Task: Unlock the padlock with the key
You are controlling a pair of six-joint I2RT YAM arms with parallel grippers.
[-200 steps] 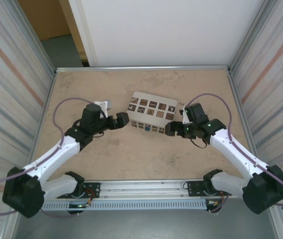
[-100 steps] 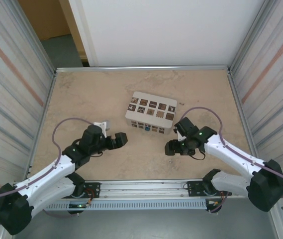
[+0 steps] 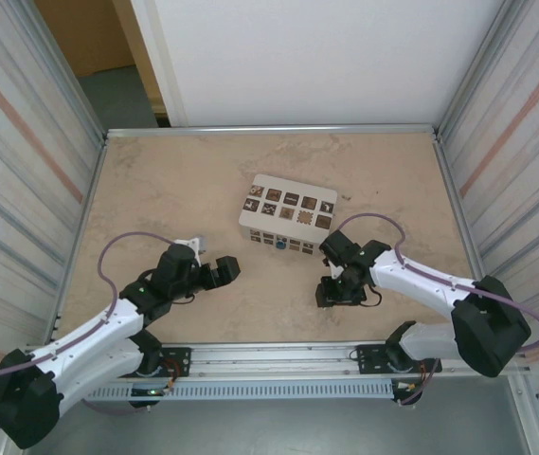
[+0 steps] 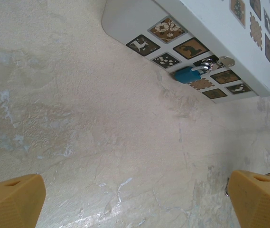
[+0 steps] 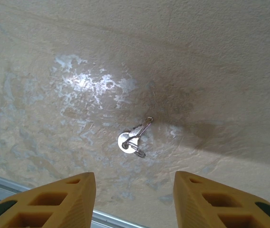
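Note:
The small silver key (image 5: 134, 137) with its wire ring lies flat on the table, just ahead of my right gripper (image 5: 135, 199). That gripper's yellow fingers (image 5: 54, 199) stand apart, with nothing between them. In the top view the right gripper (image 3: 331, 296) points down at the table in front of the tiled box (image 3: 288, 216). A blue padlock (image 4: 189, 73) hangs from the hasp on the box's front face (image 4: 139, 19); from above, the padlock (image 3: 279, 243) is a blue spot. My left gripper (image 4: 135, 197) is wide open over bare table, well short of the box.
Metal walls close in the table on the left (image 3: 80, 218) and right (image 3: 458, 209). An aluminium rail (image 3: 269, 355) with the arm bases runs along the near edge, close behind the right gripper. The left gripper (image 3: 226, 270) hovers left of the box.
Both arms have pulled back from the box toward the near edge. The right gripper has come down over the key and its jaws have narrowed. The left jaws have stayed wide.

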